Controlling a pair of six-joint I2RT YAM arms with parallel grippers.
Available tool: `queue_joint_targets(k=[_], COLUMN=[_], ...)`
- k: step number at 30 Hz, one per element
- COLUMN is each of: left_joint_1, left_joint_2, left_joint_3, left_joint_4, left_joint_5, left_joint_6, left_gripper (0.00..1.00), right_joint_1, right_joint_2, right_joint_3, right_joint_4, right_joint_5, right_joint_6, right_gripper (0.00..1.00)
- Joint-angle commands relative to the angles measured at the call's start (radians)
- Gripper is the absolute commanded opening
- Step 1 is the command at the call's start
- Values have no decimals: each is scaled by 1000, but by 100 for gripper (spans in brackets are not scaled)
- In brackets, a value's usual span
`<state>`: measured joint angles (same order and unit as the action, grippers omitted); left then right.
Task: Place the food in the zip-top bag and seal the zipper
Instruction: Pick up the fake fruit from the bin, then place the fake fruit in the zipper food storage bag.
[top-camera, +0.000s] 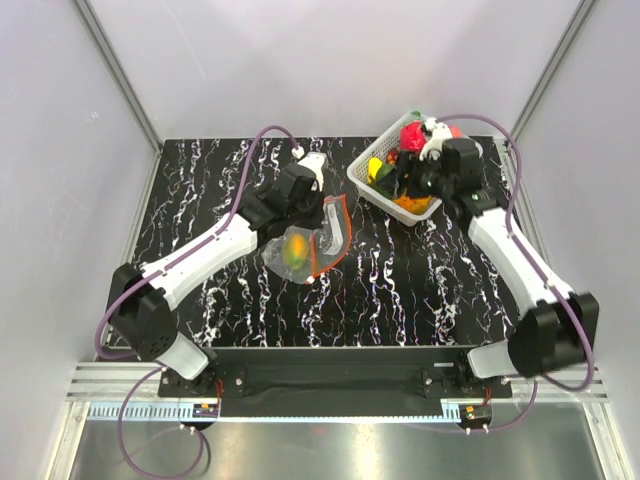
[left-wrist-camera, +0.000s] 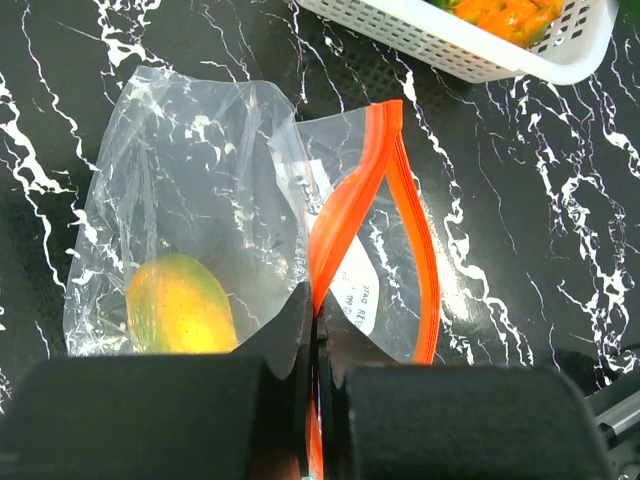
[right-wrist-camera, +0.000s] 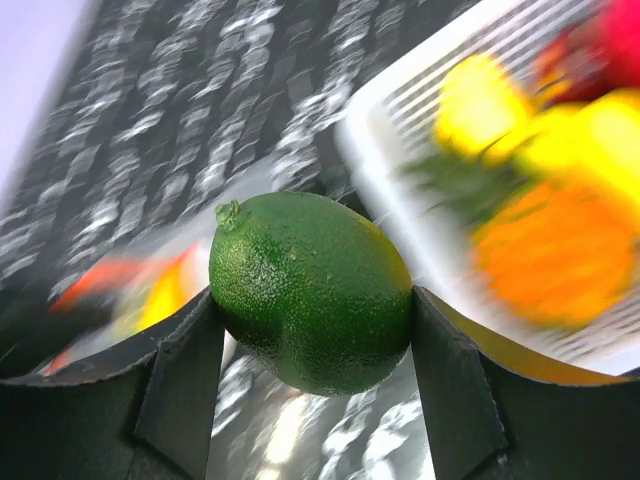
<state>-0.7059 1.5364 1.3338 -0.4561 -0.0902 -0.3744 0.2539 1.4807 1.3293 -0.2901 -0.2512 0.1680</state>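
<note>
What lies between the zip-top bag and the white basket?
Nothing: only bare black marbled table separates the zip-top bag from the white basket, as the left wrist view shows.

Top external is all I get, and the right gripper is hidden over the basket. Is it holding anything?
Observer: Yes. In the right wrist view the right gripper is shut on a green lime, one finger on each side.
Operator: And the left gripper? The arm covers it from above.
Observer: In the left wrist view the left gripper is shut on one side of the zipper, partway along it. The two sides of the strip spread apart, so the bag is open.
</note>
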Motion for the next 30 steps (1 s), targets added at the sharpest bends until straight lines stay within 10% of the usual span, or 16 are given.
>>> queue_joint_targets(k=[1,10,30], left_joint_1=[2,3,3], left_joint_2=[13,22,5], left_joint_3=[62,67,88], left_joint_4=[-4,-4,-10], left_joint_5=[-8,-25,4], left_joint_6=[-1,-18,-43], left_gripper=[2,2,2], right_joint_1=[15,122,271], right_joint_2=[-144,-385,-63], right_joint_3=[-180,-490,-470], right_joint_4=[117,341,532], right_joint_5=[-239,-330,-229], right_joint_6=[171,464,610], right_gripper=[52,52,47])
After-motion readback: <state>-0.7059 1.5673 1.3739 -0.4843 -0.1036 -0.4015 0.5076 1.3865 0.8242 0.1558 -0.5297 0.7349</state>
